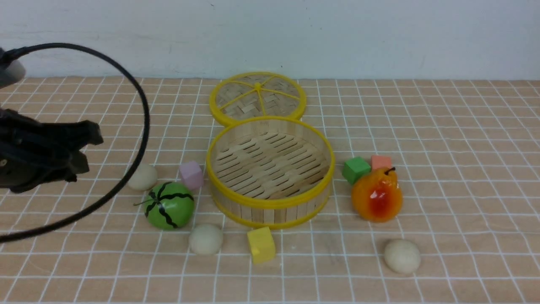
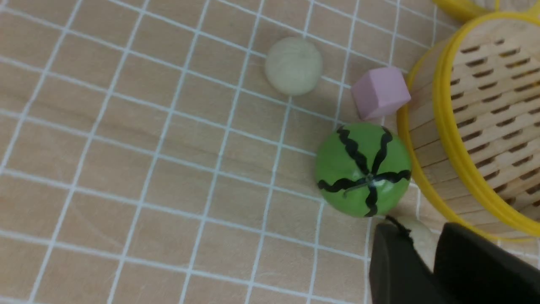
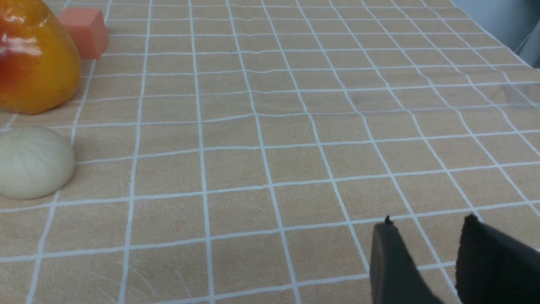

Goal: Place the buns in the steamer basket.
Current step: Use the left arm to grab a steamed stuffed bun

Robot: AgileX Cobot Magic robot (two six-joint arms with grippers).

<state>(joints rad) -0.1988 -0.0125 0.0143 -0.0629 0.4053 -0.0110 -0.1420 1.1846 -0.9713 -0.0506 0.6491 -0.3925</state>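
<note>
Three off-white buns lie on the checked cloth: one (image 1: 142,177) behind the watermelon ball, one (image 1: 205,239) in front of it, one (image 1: 402,256) at the front right. The bamboo steamer basket (image 1: 270,207) stands in the middle with nothing in it. My left gripper (image 1: 86,150) hovers at the far left, above the cloth, slightly open and holding nothing. In the left wrist view the rear bun (image 2: 294,65) lies free, and the front bun (image 2: 422,240) shows on the cloth beyond the gap of the left gripper (image 2: 417,230). My right gripper (image 3: 428,219) is open over bare cloth, well away from the right-hand bun (image 3: 33,162).
The basket's flat lid (image 1: 257,99) lies behind it. A green watermelon ball (image 1: 169,205) and a pink cube (image 1: 191,174) sit left of the basket, a yellow cube (image 1: 261,245) in front. A green cube (image 1: 356,169), a salmon cube (image 1: 381,162) and an orange pear (image 1: 376,194) stand to its right.
</note>
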